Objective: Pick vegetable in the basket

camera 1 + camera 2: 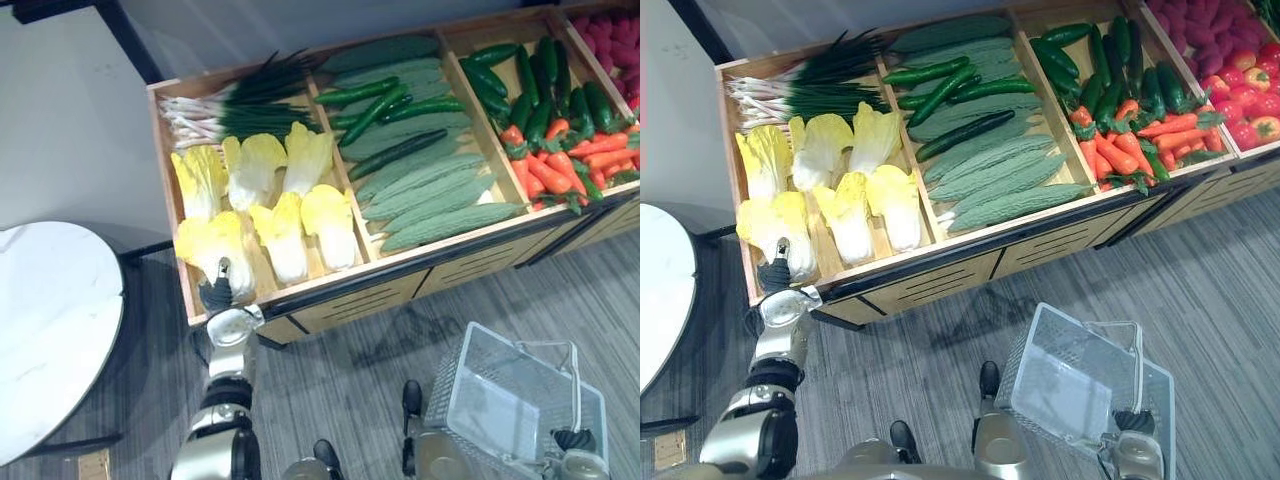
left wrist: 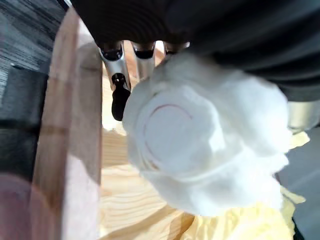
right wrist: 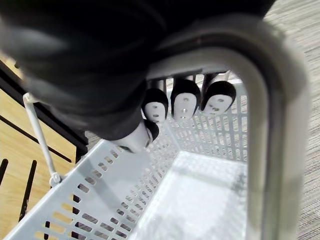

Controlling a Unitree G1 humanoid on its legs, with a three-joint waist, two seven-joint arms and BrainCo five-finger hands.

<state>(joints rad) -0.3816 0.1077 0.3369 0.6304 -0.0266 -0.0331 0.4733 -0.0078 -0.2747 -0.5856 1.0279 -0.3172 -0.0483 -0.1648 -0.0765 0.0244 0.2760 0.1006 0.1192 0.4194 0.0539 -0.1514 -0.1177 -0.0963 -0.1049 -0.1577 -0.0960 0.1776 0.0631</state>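
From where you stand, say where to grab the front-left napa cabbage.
Grip the napa cabbage around its white base, which faces you; bring the left hand from the front. The yellow leaves look loose. Right hand holds the basket.

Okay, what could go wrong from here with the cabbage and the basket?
The left hand is on the front-left cabbage, close against the crate's wooden wall; lifting might snag there or drag the neighbouring cabbage. The basket hangs tilted from the right hand, so a dropped cabbage might bounce out.
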